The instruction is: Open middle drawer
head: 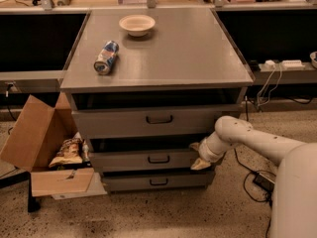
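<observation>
A: Three grey drawer fronts. Where's the middle drawer (124, 160)?
B: Mid-height one, at 6 o'clock from the tall top drawer (114, 123). Dark handle (158, 158) at its centre.
A: Gripper?
B: Gripper (197, 155) sits at 3 o'clock of that handle, at the front's right end. Fingers spread, one tip near the top edge, one near the bottom.
A: Cabinet top (188, 53)?
B: Bowl (136, 24) at 12 o'clock, can (106, 57) lying at 9.

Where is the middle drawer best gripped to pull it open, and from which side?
Grip the dark loop handle at the centre of the middle drawer, coming straight from the front: its horizontal bar is the only part standing off the flat front. The gripper is at that front's right end, not on the handle.
</observation>
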`<state>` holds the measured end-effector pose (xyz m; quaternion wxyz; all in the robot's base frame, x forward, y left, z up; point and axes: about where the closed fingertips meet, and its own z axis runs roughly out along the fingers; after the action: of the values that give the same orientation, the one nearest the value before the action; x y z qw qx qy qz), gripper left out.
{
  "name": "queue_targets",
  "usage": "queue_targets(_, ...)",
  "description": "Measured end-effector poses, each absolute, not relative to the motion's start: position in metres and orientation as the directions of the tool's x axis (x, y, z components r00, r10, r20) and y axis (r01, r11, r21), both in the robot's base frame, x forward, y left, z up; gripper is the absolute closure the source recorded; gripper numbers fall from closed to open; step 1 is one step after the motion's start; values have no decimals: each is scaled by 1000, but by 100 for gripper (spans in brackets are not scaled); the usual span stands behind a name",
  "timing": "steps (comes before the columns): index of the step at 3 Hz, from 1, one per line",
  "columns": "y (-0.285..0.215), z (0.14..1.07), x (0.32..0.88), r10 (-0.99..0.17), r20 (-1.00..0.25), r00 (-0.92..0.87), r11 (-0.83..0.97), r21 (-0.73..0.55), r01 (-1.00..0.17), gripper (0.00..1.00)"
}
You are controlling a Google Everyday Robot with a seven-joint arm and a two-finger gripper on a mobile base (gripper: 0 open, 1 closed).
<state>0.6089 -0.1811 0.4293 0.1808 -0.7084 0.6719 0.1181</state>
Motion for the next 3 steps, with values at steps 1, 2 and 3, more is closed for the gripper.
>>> queue_targets(1,-180,431,611,-909,-411,72,-35,-98,-995,82)
queue_targets(2,-180,435,611,-909,-411,72,-35,-98,-995,100)
queue_targets(3,-170,442,595,-898,-423,121,-88,-98,-991,85)
